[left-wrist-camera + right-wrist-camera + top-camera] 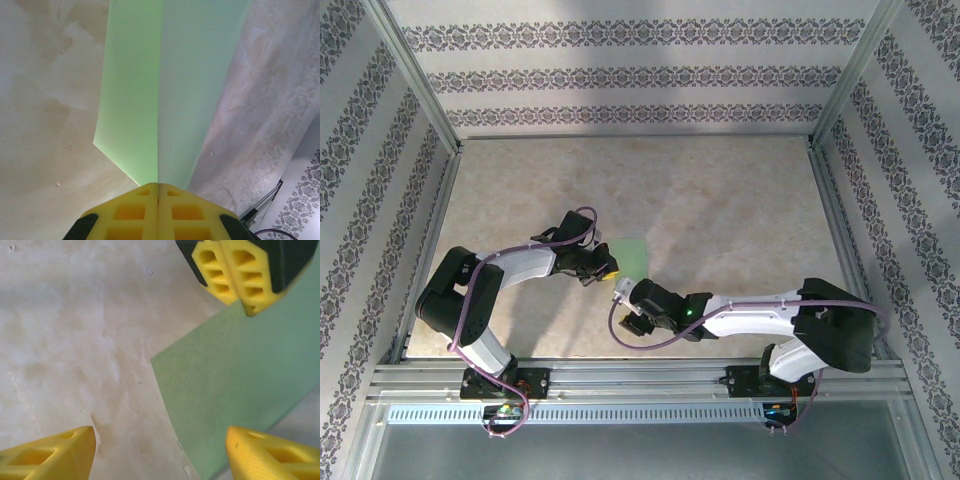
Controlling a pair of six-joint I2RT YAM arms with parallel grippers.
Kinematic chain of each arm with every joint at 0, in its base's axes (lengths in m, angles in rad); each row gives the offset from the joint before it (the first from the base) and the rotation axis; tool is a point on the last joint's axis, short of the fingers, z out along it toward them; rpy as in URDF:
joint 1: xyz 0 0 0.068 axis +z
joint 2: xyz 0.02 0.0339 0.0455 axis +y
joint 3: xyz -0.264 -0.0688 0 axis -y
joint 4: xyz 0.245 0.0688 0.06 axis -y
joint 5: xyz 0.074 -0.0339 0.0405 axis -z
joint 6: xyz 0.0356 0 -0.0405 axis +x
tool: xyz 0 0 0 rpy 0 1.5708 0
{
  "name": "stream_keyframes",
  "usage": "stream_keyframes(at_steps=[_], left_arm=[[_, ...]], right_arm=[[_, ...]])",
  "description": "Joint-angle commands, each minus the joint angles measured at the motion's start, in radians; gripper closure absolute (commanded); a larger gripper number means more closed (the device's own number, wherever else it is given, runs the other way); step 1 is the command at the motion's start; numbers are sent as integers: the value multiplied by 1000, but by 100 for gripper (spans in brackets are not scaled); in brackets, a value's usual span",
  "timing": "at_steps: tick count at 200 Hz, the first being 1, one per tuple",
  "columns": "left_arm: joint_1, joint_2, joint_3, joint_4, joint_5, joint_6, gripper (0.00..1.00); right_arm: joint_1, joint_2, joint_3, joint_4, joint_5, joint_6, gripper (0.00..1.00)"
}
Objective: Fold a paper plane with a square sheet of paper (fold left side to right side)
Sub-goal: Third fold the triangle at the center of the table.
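Item: the square sheet of paper (195,75) (pale green), centre frame on the tabletop (75,340); the left claw (158,186) closed, pinching its edge; the right claw (160,436) spread wide, lower frame.

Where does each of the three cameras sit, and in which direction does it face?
Top external: above and behind the arms, looking down on the table; left arm and right arm reach in from the bottom.
Left wrist: on the left arm, facing along the shut left gripper onto the green sheet of paper.
Right wrist: on the right arm, facing down past the open right gripper at the table.
Shared: both wrist views show the sheet and the left gripper's fingers.
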Motion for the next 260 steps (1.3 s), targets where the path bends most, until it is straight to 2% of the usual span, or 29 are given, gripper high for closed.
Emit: stream_keyframes(at_steps=[1, 25, 67, 101, 127, 136, 159, 186, 202, 235, 260], left_arm=[[-17, -11, -8, 27, 18, -16, 100], [-17, -12, -9, 27, 19, -14, 100], [-19, -11, -10, 28, 17, -13, 100], [-19, -10, -10, 23, 16, -6, 100], [-20, -7, -8, 10, 16, 15, 100], [-19, -7, 1, -14, 10, 38, 99], [-5, -16, 14, -70, -10, 88, 82], [38, -54, 7, -107, -9, 129, 69], [68, -91, 15, -158, -16, 170, 65], [110, -134, 56, -211, -13, 247, 67], [110, -80, 115, -202, 54, 291, 78]], right_arm=[[13, 49, 62, 15, 60, -26, 30], [11, 95, 100, 27, 87, -25, 33], [8, 133, 128, 32, 98, -18, 52], [4, 127, 111, 30, 91, 0, 75], [-2, 118, 104, 23, 83, 19, 100], [-5, 113, 101, 18, 79, 28, 100], [-22, 94, 83, 21, 44, 54, 100], [-51, 77, 61, 25, -33, 90, 100], [-73, 71, 53, 27, -82, 108, 100], [-126, 64, 39, 41, -206, 161, 100], [-159, 65, 25, 66, -297, 191, 100]])
